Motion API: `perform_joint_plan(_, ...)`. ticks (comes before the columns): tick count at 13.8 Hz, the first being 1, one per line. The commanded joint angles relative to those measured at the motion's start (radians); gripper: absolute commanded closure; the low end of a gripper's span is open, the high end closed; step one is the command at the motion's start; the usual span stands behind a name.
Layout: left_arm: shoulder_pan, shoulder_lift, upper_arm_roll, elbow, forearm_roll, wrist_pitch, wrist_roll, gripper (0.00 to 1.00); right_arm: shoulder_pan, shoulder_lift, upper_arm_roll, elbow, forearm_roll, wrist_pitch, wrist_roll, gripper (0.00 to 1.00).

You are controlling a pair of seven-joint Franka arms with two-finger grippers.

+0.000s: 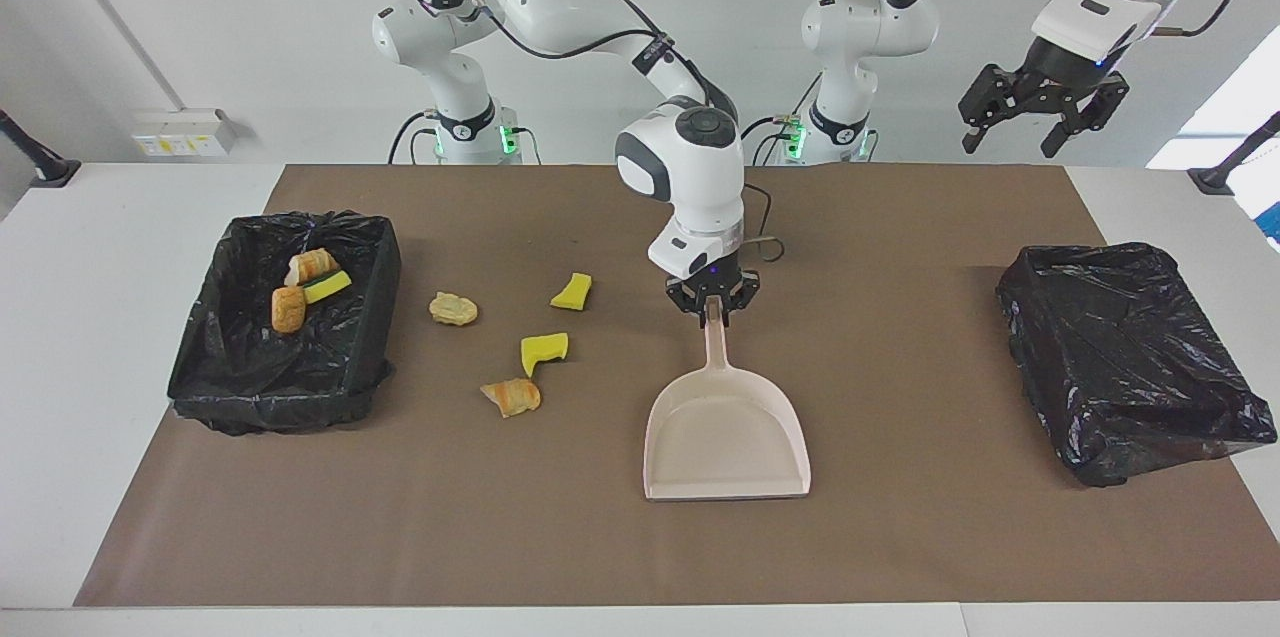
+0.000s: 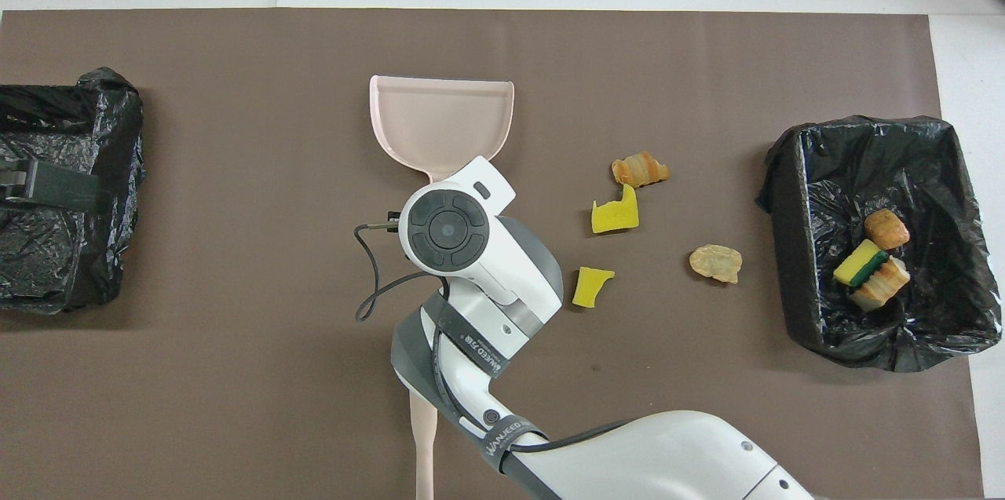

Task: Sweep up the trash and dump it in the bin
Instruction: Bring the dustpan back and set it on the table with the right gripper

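Facing view: at frame centre the right gripper (image 1: 712, 309) pinches the dustpan (image 1: 726, 432) handle, pan flat on the tabletop (image 1: 900, 537), presumably to receive sweepings. Upper right, the left gripper (image 1: 1040, 122) waits, fingers spread.

Overhead view: four trash scraps (image 2: 615, 215) lie right of centre; three sit in the right-edge bin (image 2: 934, 327).

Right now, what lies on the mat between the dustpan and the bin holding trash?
Four scraps, seen in both views: two yellow sponge pieces, a striped bread lump and a tan lump lie between the dustpan and the bin.
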Motion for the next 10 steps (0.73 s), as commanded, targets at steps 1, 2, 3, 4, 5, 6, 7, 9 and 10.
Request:
perform_joint_plan(1,0.005,-0.003,-0.001,0.012,0.009,-0.022,0.007,0.00,0.000,0.031,-0.003,0.047,-0.004,-0.017,0.054,0.37)
perform_joint_plan(2,0.005,-0.003,-0.001,0.012,0.009,-0.022,0.007,0.00,-0.001,0.024,-0.003,0.047,-0.004,-0.025,0.065,0.00)
perform_joint_plan(3,0.005,-0.003,-0.001,0.012,0.009,-0.022,0.007,0.00,0.000,0.012,-0.002,0.047,0.001,-0.042,0.063,0.00)
perform_joint_plan(4,0.005,-0.003,-0.001,0.012,0.009,-0.022,0.007,0.00,0.000,-0.002,0.001,0.045,0.001,-0.066,0.063,0.00)
perform_joint_plan(5,0.005,-0.003,-0.001,0.012,0.009,-0.022,0.007,0.00,-0.001,-0.033,0.003,0.038,-0.004,-0.091,0.062,0.00)
perform_joint_plan(6,0.005,-0.003,-0.001,0.012,0.009,-0.022,0.007,0.00,0.002,-0.057,0.004,0.030,-0.001,-0.129,0.060,0.00)
perform_joint_plan(7,0.005,-0.003,-0.001,0.012,0.009,-0.022,0.007,0.00,0.009,-0.079,0.007,0.025,0.002,-0.170,0.059,0.00)
perform_joint_plan(9,0.005,-0.003,-0.001,0.012,0.009,-0.022,0.007,0.00,0.054,-0.129,0.010,-0.010,0.008,-0.244,0.079,0.00)
perform_joint_plan(10,0.005,-0.003,-0.001,0.012,0.009,-0.022,0.007,0.00,0.062,-0.162,0.013,-0.048,0.017,-0.246,0.089,0.00)
